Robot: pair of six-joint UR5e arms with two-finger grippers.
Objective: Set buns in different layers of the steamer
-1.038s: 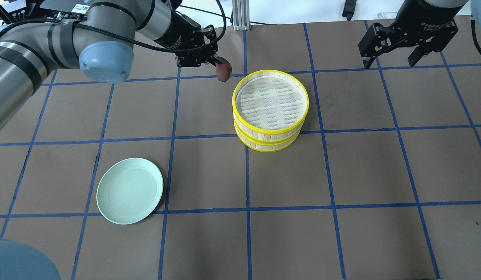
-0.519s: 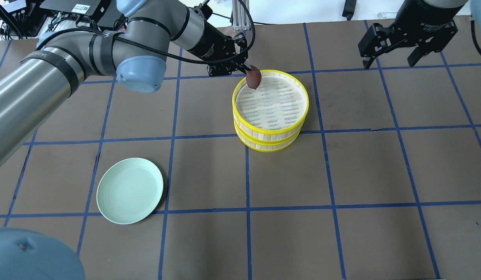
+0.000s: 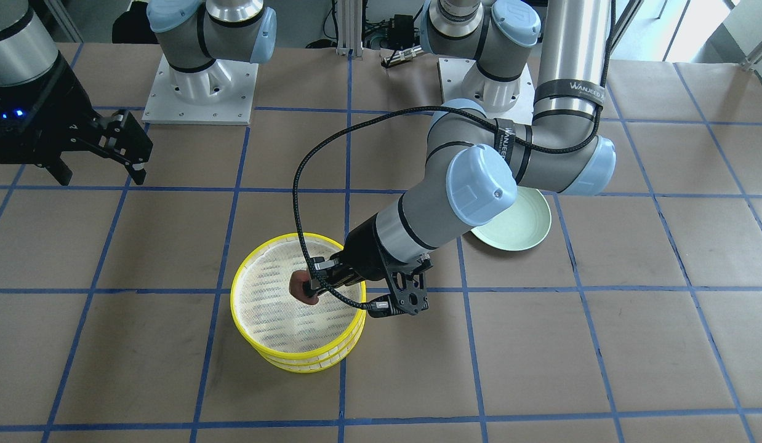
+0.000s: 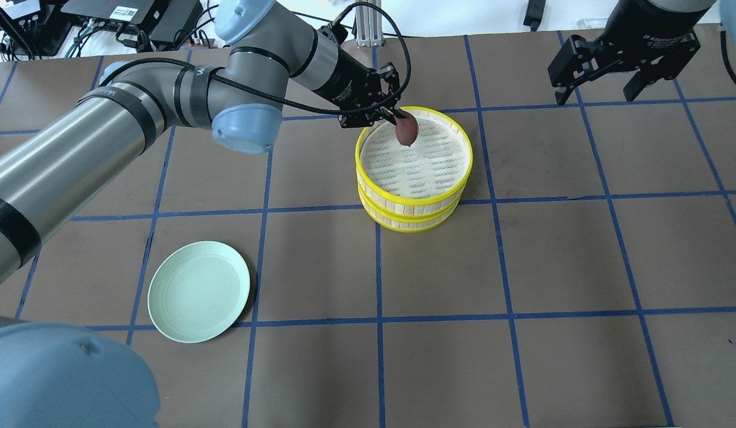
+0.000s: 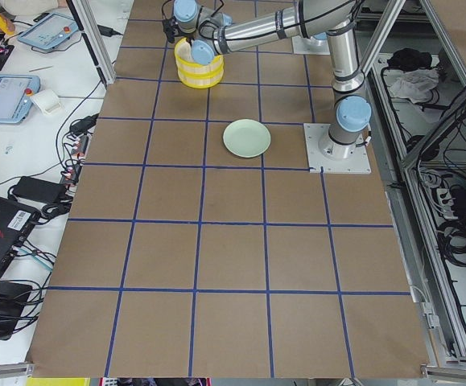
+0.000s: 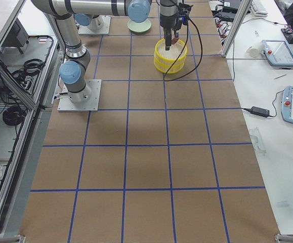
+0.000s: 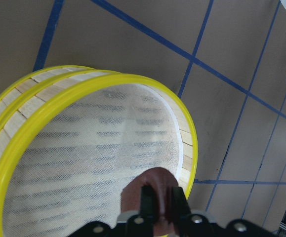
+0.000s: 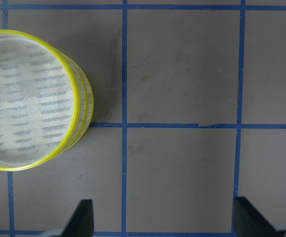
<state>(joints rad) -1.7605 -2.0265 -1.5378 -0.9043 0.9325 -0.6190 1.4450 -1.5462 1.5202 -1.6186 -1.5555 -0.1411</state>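
Two yellow-rimmed steamer trays are stacked, and the mesh floor of the top tray (image 4: 421, 163) is bare. It also shows in the front view (image 3: 276, 314), the left wrist view (image 7: 83, 148) and the right wrist view (image 8: 29, 108). My left gripper (image 4: 399, 120) is shut on the dark reddish-brown bun (image 4: 406, 131). It holds the bun just above the top tray's far-left part; the front view (image 3: 302, 287) and the left wrist view (image 7: 150, 190) show the bun too. My right gripper (image 4: 600, 92) is open and empty, far right of the trays. The pale cream-white bun is out of view.
A pale green plate (image 4: 199, 291) lies empty at the near left of the table, also seen in the front view (image 3: 516, 221). The table is brown paper with a blue tape grid. The left arm's cable loops over the area left of the trays.
My left arm has carried the brown bun rightward, from left of the stacked trays to over the top tray's rim and mesh. The right arm has not moved.
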